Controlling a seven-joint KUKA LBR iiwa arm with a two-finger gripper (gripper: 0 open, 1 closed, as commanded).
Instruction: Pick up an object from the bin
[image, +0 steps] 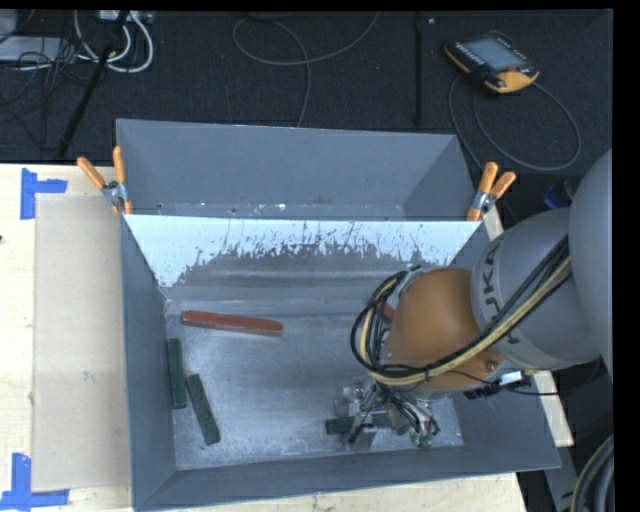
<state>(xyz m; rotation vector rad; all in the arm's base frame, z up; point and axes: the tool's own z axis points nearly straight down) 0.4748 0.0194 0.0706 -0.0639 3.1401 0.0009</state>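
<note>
My gripper (385, 412) is low in the bin's front right corner, close to the floor, below the arm's orange cover. A small dark green piece (342, 428) lies at its left side, touching or just under it; I cannot tell whether it is held. Far to the left lie two dark green bars: one (176, 372) points front to back, the other (202, 408) slants beside it. A reddish-brown stick (232, 322) lies flat across the bin's left middle.
The arm and its cables come in from the right and hide the bin's right wall. The bin's sloped back wall rises behind the stick. Bare floor stretches between the green bars and the gripper.
</note>
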